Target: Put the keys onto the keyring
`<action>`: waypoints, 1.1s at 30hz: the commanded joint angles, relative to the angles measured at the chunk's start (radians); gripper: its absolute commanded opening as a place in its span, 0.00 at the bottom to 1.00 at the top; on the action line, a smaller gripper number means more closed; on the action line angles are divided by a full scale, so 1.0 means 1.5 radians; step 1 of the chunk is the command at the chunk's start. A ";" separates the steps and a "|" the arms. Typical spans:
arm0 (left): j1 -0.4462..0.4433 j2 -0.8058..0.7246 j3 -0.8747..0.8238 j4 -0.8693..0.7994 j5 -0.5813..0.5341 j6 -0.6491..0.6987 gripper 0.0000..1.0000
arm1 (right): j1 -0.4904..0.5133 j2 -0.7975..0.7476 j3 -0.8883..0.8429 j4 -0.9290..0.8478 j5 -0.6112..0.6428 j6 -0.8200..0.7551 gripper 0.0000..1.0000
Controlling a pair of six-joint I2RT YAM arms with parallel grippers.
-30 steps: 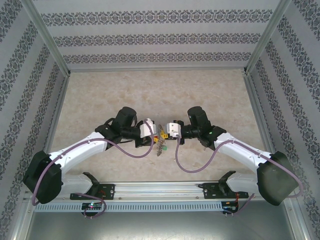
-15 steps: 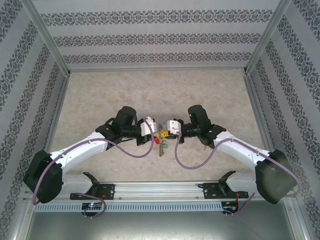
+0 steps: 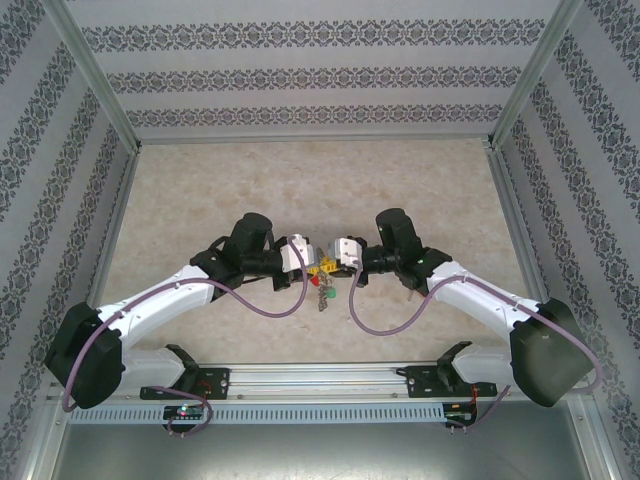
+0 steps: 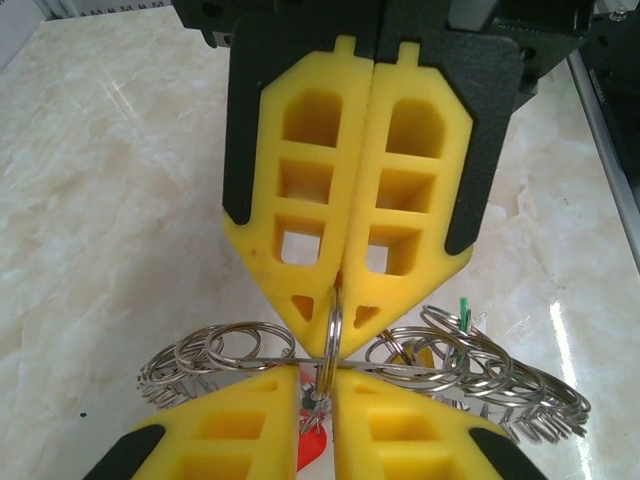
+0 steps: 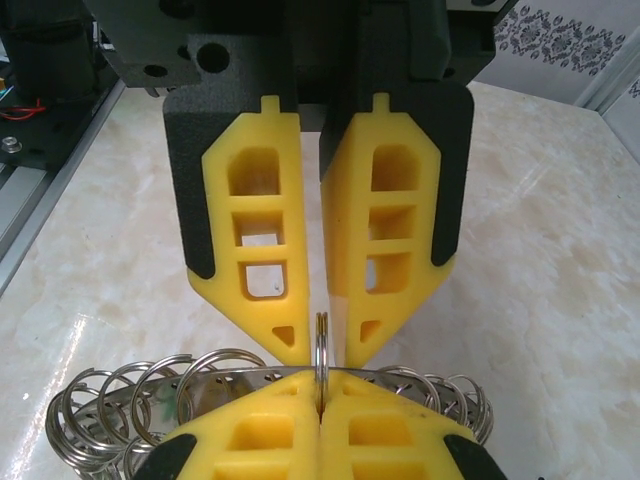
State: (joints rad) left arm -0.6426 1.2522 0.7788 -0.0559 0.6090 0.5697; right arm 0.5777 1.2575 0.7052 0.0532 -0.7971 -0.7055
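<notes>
The keyring (image 4: 230, 358) is a thin grey hoop fringed with silvery links (image 5: 110, 395), held above the table between both grippers (image 3: 322, 276). My right gripper (image 5: 320, 385) is shut on one upright link (image 5: 321, 340) of the hoop. In the left wrist view it comes down from the top (image 4: 340, 305) with its pads pressed together on that link. My left gripper (image 4: 317, 378) stands open by a narrow gap, and the same link passes between its fingers without being pinched (image 5: 325, 350). A red key tag (image 4: 312, 452) hangs below, and a green one (image 4: 463, 312) sticks up on the right.
The marble-patterned table (image 3: 300, 190) lies under the grippers. Patterned walls (image 3: 300, 75) close in the back and both sides. A metal rail (image 3: 320, 378) with the arm bases runs along the near edge.
My left gripper was open wider and has now narrowed around the link. The hanging keys swung a little under the hoop. Both arms have stayed almost in place.
</notes>
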 commanded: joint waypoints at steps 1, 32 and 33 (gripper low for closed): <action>-0.012 -0.012 0.009 0.015 0.004 0.013 0.13 | -0.005 0.003 0.024 0.021 -0.048 0.012 0.00; -0.026 0.047 0.160 -0.325 -0.107 0.145 0.00 | 0.017 -0.064 0.035 -0.092 0.077 -0.016 0.18; -0.028 0.054 0.166 -0.339 -0.114 0.150 0.00 | 0.017 -0.061 0.033 -0.084 0.076 -0.010 0.18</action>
State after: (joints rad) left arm -0.6662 1.3109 0.9806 -0.4438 0.4591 0.7322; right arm 0.5919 1.1549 0.7567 -0.0963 -0.6518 -0.7509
